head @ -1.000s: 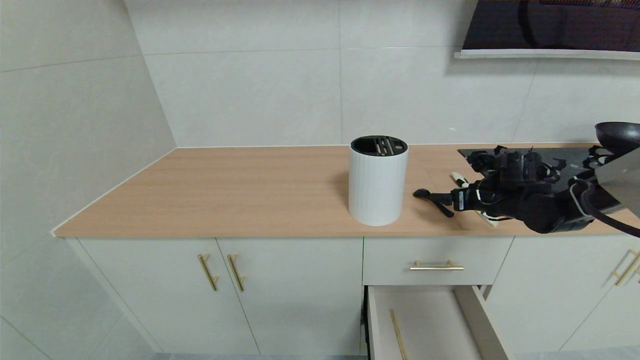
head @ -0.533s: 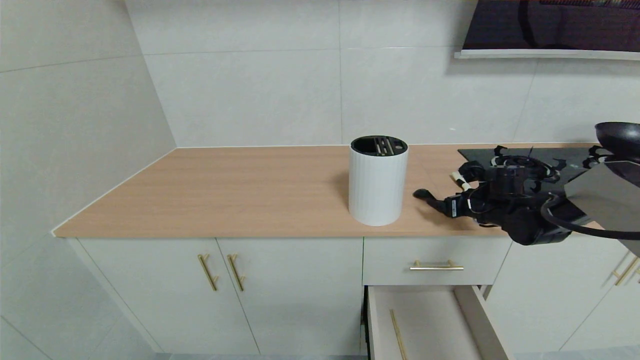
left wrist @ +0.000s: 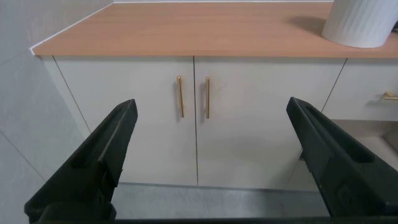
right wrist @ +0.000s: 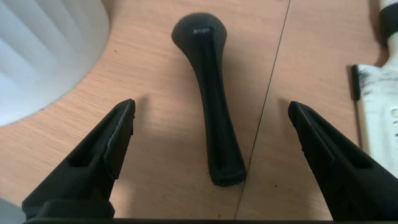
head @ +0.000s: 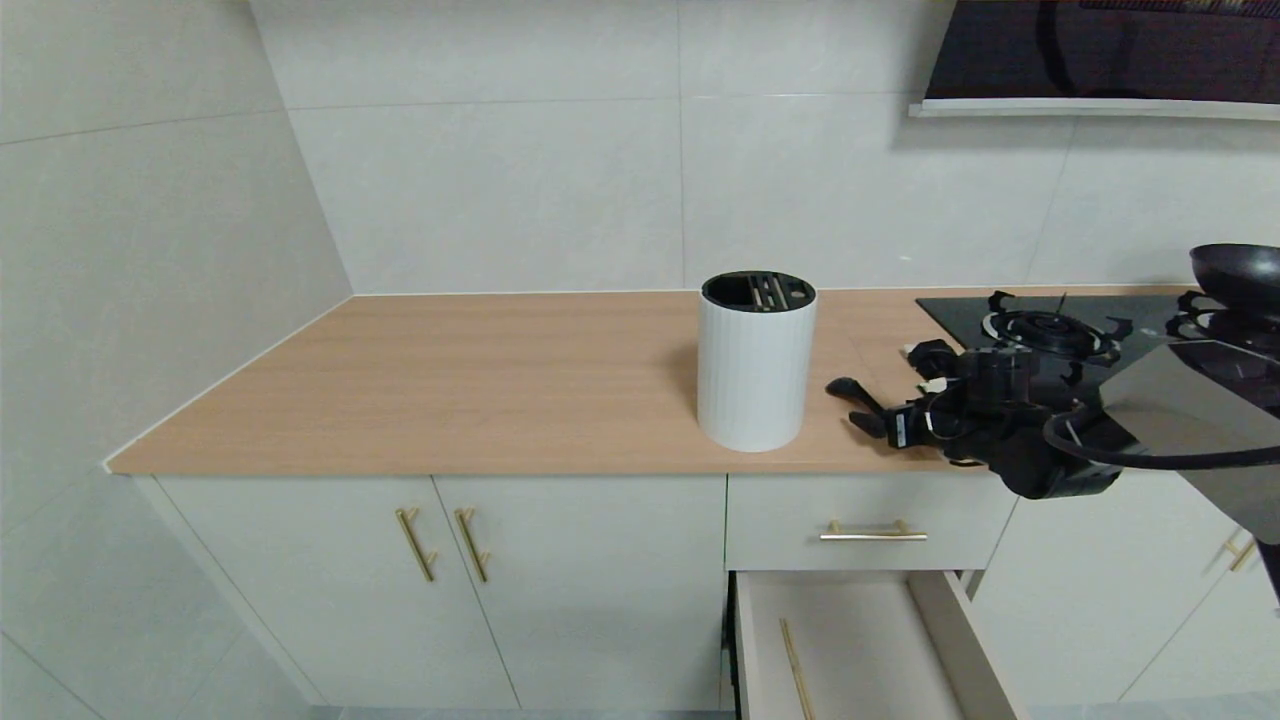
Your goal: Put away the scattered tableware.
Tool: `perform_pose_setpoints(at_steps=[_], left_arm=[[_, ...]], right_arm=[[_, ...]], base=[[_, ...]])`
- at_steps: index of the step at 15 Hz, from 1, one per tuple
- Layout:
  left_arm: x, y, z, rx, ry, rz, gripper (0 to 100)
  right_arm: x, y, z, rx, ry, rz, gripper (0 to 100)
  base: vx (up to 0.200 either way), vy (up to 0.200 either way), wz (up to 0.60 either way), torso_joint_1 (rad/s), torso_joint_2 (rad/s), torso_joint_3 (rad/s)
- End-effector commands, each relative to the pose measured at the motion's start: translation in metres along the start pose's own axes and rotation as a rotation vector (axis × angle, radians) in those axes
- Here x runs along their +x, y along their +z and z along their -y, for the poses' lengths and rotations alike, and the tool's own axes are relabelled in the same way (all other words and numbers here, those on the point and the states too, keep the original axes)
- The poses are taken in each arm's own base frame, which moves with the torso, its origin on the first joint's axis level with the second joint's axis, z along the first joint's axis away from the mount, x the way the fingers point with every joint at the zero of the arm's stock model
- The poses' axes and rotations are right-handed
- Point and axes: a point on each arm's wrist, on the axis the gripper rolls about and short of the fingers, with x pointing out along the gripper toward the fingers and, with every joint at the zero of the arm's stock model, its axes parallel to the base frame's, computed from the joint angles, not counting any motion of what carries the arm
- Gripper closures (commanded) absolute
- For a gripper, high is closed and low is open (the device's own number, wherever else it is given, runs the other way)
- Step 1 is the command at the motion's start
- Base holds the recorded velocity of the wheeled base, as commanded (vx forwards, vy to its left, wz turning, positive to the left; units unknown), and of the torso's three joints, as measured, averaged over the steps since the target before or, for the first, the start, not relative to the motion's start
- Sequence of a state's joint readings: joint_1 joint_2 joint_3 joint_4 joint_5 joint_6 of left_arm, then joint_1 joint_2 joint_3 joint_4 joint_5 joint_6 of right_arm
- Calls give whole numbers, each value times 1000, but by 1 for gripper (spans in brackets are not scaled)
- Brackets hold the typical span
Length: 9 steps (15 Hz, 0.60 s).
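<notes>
My right fingers (right wrist: 93,162) stand apart astride the black utensil (right wrist: 211,106) at mid-frame, so closing should grip it; left fingers (left wrist: 93,168) also apart.

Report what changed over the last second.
The right end effector came lower and nearer the counter's front edge, shifting slightly toward the white holder. It is open, with the black-handled utensil lying between its jaws, not gripped. Nothing was taken hold of or let go. The utensil, the holder and the open drawer stayed where they were.
</notes>
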<state>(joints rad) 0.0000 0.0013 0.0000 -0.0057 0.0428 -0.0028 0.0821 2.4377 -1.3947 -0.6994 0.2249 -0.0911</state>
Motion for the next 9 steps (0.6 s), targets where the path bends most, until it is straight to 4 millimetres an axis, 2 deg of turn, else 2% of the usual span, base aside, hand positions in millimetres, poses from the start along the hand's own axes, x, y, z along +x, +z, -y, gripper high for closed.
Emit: perform_pose_setpoints(at_steps=[1,8,9], left_arm=[[0,0,0,0,0,0,0],[0,0,0,0,0,0,0],[0,0,0,0,0,0,0]], right_arm=[[2,-3,1,-4,-6,-6,0],[3,-4,1,-6,-12,-7,0],[3,-4,1,-6,-12,-7,100]], base=[[0,0,0,0,0,0],[0,0,0,0,0,0],[0,0,0,0,0,0]])
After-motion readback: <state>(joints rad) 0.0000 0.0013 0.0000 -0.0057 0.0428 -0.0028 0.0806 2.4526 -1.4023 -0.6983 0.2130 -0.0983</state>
